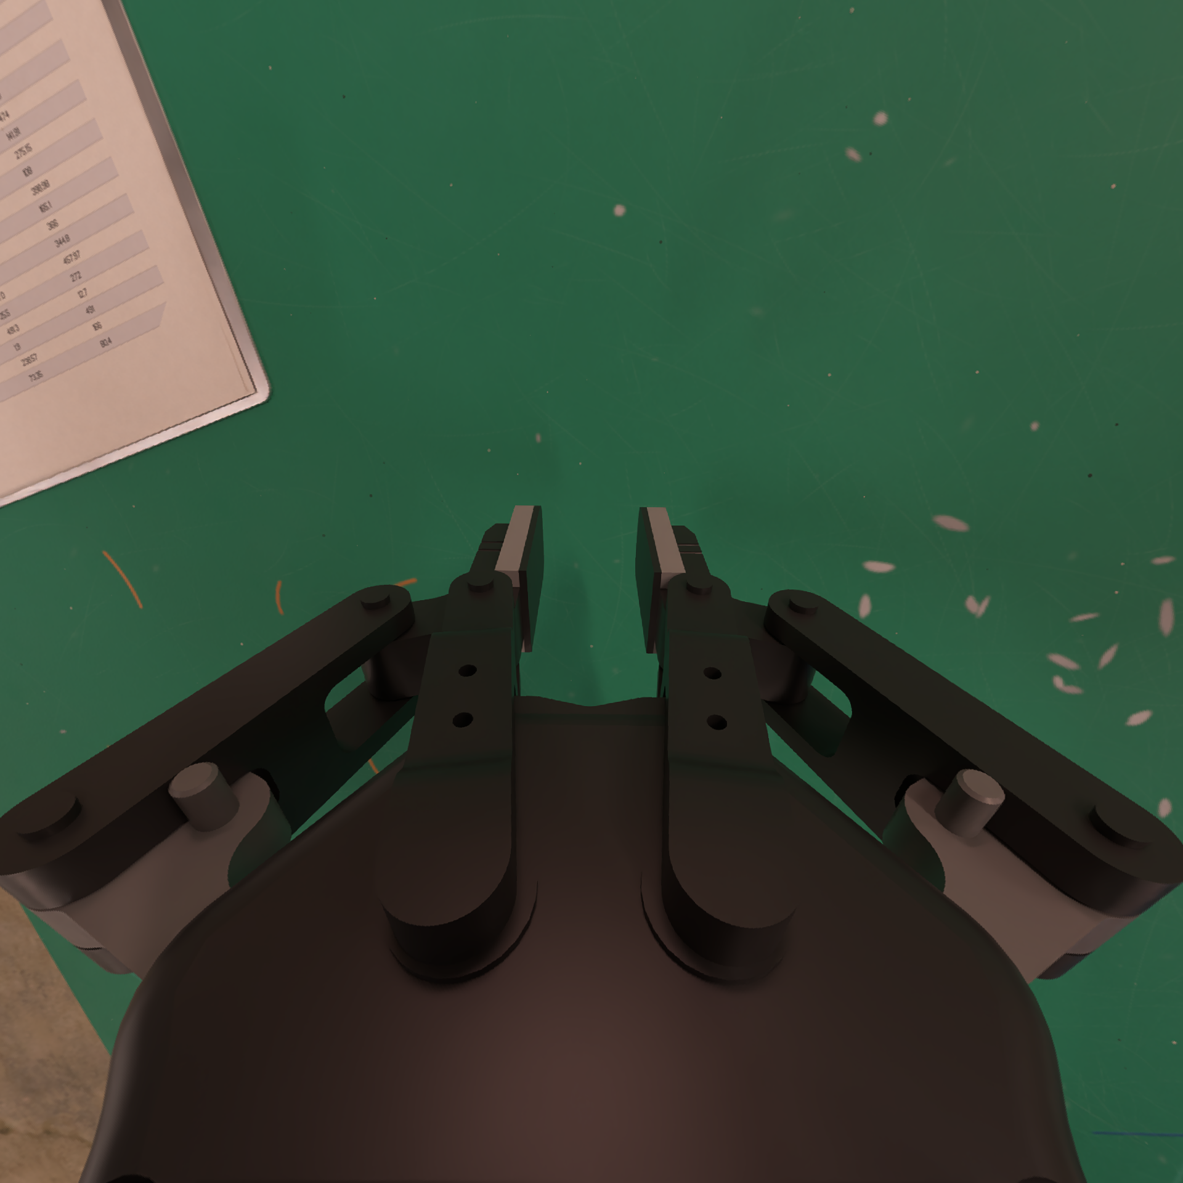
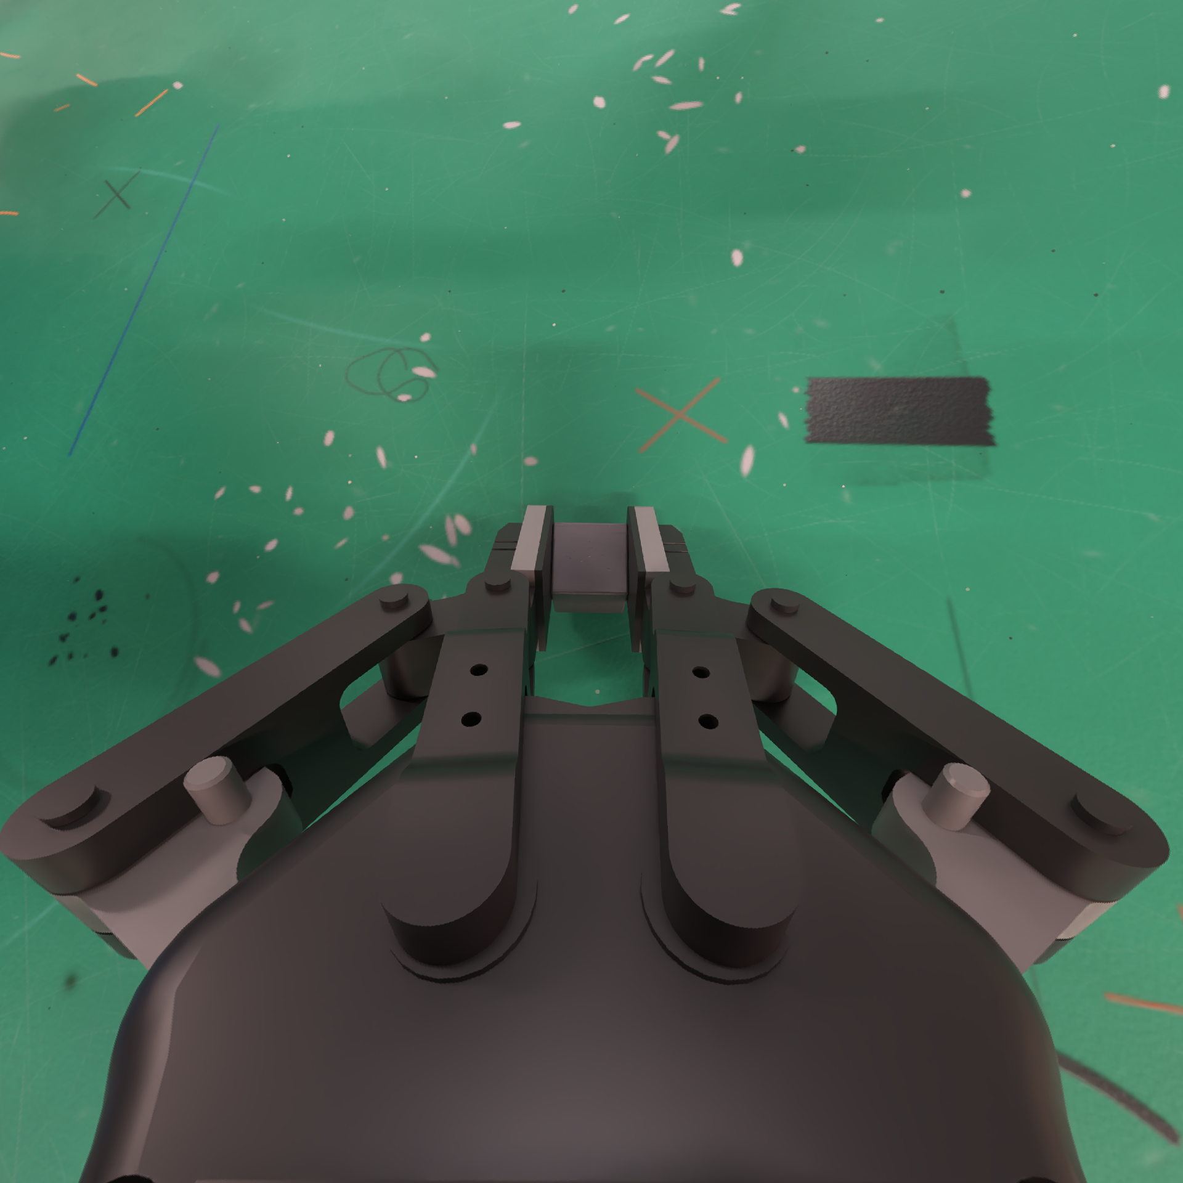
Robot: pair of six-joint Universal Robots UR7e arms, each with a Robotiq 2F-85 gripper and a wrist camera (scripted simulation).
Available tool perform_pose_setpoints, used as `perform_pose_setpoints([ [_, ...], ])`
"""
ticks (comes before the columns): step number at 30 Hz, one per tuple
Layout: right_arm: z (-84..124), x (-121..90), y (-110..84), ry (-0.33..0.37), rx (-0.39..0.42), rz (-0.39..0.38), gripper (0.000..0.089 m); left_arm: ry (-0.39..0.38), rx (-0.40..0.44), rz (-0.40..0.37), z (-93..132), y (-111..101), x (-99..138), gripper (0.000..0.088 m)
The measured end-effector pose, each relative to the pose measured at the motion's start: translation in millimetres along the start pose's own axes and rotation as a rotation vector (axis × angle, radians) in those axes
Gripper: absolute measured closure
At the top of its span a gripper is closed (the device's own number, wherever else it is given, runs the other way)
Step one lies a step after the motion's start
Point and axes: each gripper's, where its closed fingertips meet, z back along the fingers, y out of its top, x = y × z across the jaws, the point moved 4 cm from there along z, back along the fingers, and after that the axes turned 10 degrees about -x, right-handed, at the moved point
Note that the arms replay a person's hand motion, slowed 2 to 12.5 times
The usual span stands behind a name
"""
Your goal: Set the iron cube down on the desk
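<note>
Right gripper nearest the lens in the right wrist view: both fingers clamped on the iron cube, a small grey block pinched between the pads near the tips, one pad on each side face. Cube sits square in the grip, its lower front edge showing below the pads, green bench visible beneath it. Whether it touches the bench cannot be told; a soft shadow lies just past the fingertips.

Past the cube, on the bench: a tan X mark just beyond and to the right of the tips, then a strip of black tape further right. A pencil scribble to the left, a long blue line further left, pale flecks scattered all over. No bench edge in this view.

Left gripper: fingers parted with a clear gap, nothing between them, only bench surface showing through. Beyond it, a clipboard with a printed sheet lies flat at the upper left, rotated at an angle. The bench edge shows at lower left, tan floor past it.
</note>
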Motion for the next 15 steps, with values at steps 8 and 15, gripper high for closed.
perform_pose_setpoints([
  [8, 0.0, 0.0, 0.0, 0.000, 0.000, 0.000, 0.0692, -0.006, 0.000, -0.004, -1.2, 0.9, 1.0, 0.0616],
  [15, 0.0, 0.0, 0.0, -0.001, 0.000, 0.001, 0.0692, -0.011, -0.001, -0.012, -2.3, 1.9, 2.8, 0.0617],
])
